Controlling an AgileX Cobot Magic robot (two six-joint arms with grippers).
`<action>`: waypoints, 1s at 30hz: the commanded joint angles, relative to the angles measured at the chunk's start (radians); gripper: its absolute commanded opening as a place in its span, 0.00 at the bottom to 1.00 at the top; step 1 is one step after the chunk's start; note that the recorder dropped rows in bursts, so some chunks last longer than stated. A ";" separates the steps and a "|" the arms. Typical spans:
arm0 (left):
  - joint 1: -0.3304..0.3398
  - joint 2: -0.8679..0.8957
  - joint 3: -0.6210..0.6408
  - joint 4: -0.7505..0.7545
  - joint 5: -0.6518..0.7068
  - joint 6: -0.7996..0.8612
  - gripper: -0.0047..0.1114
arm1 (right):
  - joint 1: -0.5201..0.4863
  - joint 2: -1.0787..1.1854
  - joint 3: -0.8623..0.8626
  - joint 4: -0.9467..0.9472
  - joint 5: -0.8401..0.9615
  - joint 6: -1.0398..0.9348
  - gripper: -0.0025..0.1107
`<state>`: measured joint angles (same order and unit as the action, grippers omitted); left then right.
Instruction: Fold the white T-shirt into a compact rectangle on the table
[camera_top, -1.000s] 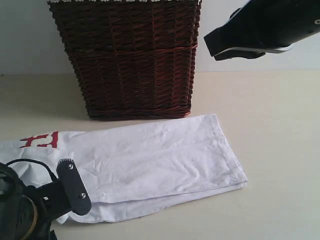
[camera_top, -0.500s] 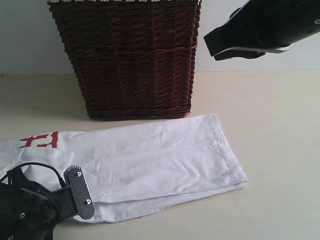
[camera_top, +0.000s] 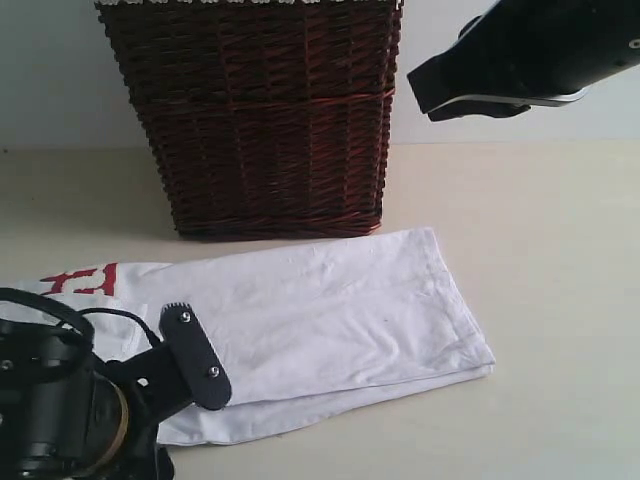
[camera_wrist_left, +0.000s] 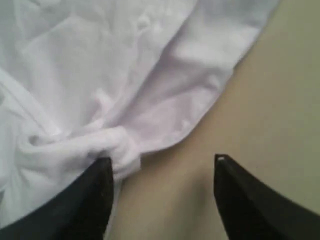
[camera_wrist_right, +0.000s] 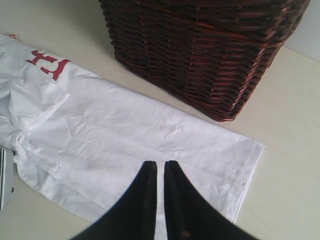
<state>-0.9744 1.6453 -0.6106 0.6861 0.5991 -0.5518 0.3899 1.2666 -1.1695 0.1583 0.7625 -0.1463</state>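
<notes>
Bright, soft, even light with no glare, faint shadow on the table (camera_top: 90, 215) left of the wicker basket (camera_top: 250, 120), white T-shirt (camera_top: 330, 310) slightly washed out, left wrist view blurry throughout, other views fairly sharp.

Setting: a wicker basket before a pale wall.
A dark brown wicker basket (camera_top: 250, 120), woven through with reddish strands, stood on the cream tabletop (camera_top: 540, 200) and cast a faint shadow to one side; behind it rose a plain whitish wall (camera_top: 50, 70) under soft, even light.
</notes>
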 joint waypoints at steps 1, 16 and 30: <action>-0.001 0.095 -0.004 0.163 0.031 -0.158 0.47 | -0.005 -0.008 -0.007 0.000 -0.009 -0.009 0.09; -0.001 0.036 -0.053 0.320 0.183 -0.288 0.04 | -0.005 -0.008 -0.007 0.000 -0.017 -0.009 0.09; -0.001 -0.238 -0.121 0.190 0.249 -0.022 0.04 | -0.005 -0.008 -0.007 0.003 -0.017 -0.009 0.09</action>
<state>-0.9744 1.4539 -0.6929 0.9350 0.8320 -0.6479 0.3899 1.2666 -1.1695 0.1606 0.7587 -0.1463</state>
